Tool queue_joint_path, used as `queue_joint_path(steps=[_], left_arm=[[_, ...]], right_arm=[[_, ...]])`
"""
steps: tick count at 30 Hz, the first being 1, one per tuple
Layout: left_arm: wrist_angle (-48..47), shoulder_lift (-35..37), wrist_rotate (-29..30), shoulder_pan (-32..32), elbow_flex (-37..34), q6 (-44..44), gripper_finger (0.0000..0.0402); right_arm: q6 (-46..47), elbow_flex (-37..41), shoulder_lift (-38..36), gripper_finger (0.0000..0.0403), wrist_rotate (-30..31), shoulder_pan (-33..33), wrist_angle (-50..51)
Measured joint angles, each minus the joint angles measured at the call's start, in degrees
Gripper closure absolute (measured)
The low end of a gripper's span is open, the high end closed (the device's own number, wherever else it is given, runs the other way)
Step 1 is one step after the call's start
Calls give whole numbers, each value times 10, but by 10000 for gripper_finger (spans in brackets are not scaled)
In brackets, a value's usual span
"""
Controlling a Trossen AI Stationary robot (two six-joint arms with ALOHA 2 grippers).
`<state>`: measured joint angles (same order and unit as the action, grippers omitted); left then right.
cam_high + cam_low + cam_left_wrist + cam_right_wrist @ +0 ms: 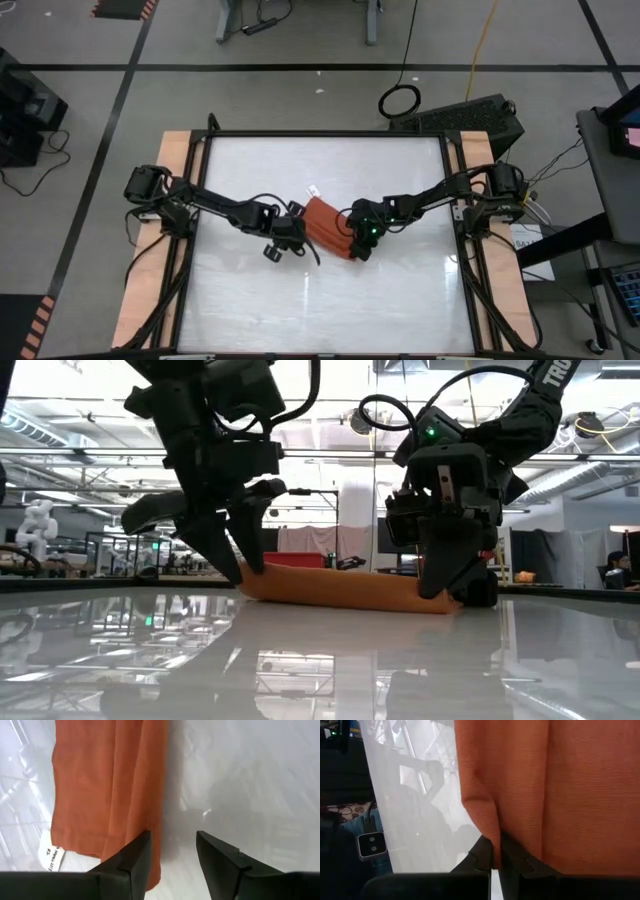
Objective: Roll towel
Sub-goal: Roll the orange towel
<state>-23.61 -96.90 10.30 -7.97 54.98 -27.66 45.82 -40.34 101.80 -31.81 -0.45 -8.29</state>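
Rolling looks partly done: the towel [328, 228] lies near the middle of the white counter [250, 300] as a narrow, folded-over bundle, not yet a tight roll, with a small white label [50, 857] showing at one end. By my reading the step in hand is a re-grip between turns of the cloth.

Left gripper [172, 852] stands at the towel's left end with its jaws partly apart and nothing between them; one finger sits over the cloth's edge, the other over bare counter. Right gripper [496, 856] is at the other end, its jaws closed and pinching a fold of the orange fabric.

Next move, as I judge it, calls for the left jaws to come down astride the free edge and close on it, so that both ends can be turned together; turning one end alone would likely skew the bundle or let the layers slip.

Counted: one towel, one label on it, two arms with one gripper each, one counter
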Motion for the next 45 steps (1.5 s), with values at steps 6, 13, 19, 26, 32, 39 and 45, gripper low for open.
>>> queue_joint_path(steps=[6,13,19,26,32,39,45], left_arm=[[16,0,2,8,0,-30,238],[50,0,-8,24,0,-49,238],[92,0,-21,24,0,-84,238],[93,0,-29,22,0,-63,238],[94,1,-30,2,1,-58,238],[87,2,-21,3,2,-78,238],[53,2,-48,36,2,-127,238]], right_arm=[[0,0,-3,399,-11,0,-5],[3,3,-34,399,-47,4,3],[-6,2,-48,387,-78,14,-1],[-33,1,-109,315,-56,18,8],[-85,0,-160,271,3,21,88],[-184,-1,-163,271,59,70,97],[-283,-2,-163,270,193,150,42]])
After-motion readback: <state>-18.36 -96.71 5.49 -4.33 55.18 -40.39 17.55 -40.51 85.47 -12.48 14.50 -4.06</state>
